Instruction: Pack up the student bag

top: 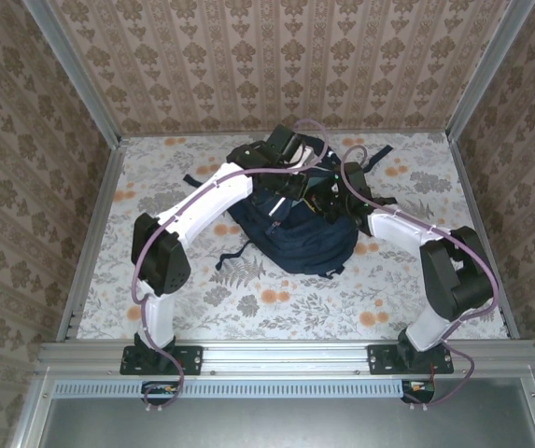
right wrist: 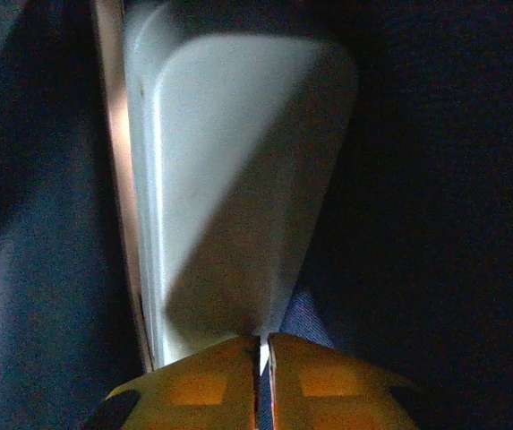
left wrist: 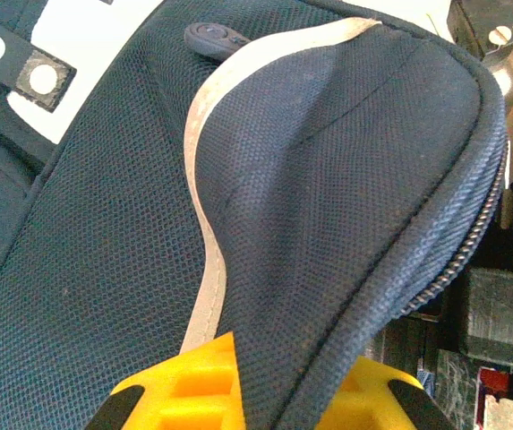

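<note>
Top view first. The bag (top: 295, 238) lies in the middle of the table (top: 435, 299), its upper end toward the far edge, with straps (top: 376, 152) trailing out over the floral cloth. The left arm (top: 202, 205) sweeps in from the near left corner and the right arm (top: 407, 229) bends in from the near right. Both wrists crowd together over the bag's far half. From up here the fingers are too small to read.

Over to the left wrist. The left gripper (left wrist: 278, 376) is clenched on the bag. A fold of navy mesh runs straight down between the yellow fingers (left wrist: 184, 390) and stands up as a ridge. The white stripe (left wrist: 204, 233) curls along the fold's left flank, right down to the left finger. A zip (left wrist: 475, 233) follows the fold's right rim. A dark zip pull (left wrist: 211, 36) sits up top, with a white panel (left wrist: 86, 36) in the upper left corner.

Now the right wrist, and it's dim. The right gripper (right wrist: 263, 354) is clenched, its yellow fingers (right wrist: 202, 381) all but touching. A pale rounded slab (right wrist: 229, 179) rises just beyond the tips, with navy fabric close on either side. A pale sliver shows in the slit between the fingers, but I cannot tell whether the slab's edge is nipped there.
</note>
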Motion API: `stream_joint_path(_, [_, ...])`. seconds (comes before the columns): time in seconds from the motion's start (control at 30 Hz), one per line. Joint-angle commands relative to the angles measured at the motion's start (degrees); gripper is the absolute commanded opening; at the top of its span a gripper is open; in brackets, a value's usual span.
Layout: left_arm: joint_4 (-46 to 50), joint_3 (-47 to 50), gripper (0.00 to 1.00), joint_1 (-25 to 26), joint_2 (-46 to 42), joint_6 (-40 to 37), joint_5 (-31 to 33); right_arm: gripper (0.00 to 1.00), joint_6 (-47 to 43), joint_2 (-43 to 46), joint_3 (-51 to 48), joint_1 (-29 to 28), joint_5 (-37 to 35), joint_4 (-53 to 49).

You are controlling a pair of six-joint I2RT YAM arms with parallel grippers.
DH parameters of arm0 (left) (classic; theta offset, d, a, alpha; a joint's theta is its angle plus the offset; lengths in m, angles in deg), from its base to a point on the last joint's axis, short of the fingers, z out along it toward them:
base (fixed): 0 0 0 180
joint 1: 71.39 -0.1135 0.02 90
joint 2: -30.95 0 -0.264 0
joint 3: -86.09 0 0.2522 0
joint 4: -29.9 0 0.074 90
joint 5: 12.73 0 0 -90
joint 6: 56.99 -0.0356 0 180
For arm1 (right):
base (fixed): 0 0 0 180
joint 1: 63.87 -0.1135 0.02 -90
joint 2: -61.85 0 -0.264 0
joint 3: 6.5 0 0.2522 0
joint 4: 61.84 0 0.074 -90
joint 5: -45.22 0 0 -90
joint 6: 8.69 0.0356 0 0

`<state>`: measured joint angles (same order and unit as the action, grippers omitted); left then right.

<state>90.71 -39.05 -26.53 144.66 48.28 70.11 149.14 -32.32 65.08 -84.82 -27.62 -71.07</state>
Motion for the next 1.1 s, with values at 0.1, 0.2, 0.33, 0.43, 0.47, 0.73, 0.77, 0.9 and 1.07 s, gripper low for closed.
stream_joint_path(0.1, [-6.4, 0.7, 0.32, 0.1, -7.7, 3.4, -7.2, 0.24, -6.5, 7.5, -1.5, 0.5, -0.6, -5.3])
stream_joint_path(0.2, [-7.0, 3.3, 0.48, -1.4, -9.9, 5.3, -7.7, 0.33, -11.1, 13.7, -3.6, 0.7, -4.3, -13.8])
stream_joint_path(0.33, [-10.4, 11.8, 0.58, -4.7, -15.4, 8.9, -7.6, 0.41, -17.2, 21.3, -5.2, 0.6, -8.1, -24.9])
stream_joint_path(0.43, [-13.6, 20.3, 0.61, -8.0, -20.9, 12.1, -7.0, 0.49, -22.5, 23.7, -2.5, -1.4, -12.3, -36.7])
stream_joint_path(0.47, [-14.8, 23.5, 0.61, -9.3, -22.8, 13.1, -6.6, 0.51, -23.6, 24.3, -1.7, -2.7, -14.0, -39.5])
stream_joint_path(0.73, [-16.0, 40.7, 0.73, -16.7, -33.7, 18.8, -0.3, 0.6, -21.9, 20.4, 6.3, -22.0, -32.3, -45.3])
stream_joint_path(0.77, [-16.2, 42.8, 0.76, -17.4, -34.9, 19.6, 0.6, 0.6, -20.8, 18.7, 7.7, -24.8, -34.9, -44.9])
stream_joint_path(0.9, [-16.3, 49.5, 0.85, -20.8, -38.6, 21.3, 2.3, 0.61, -15.9, 10.7, 12.7, -32.6, -41.2, -43.1])
stream_joint_path(1.07, [-17.0, 56.3, 0.92, -24.9, -43.1, 22.1, 2.5, 0.59, -10.2, 0.4, 19.0, -36.6, -42.7, -42.8])
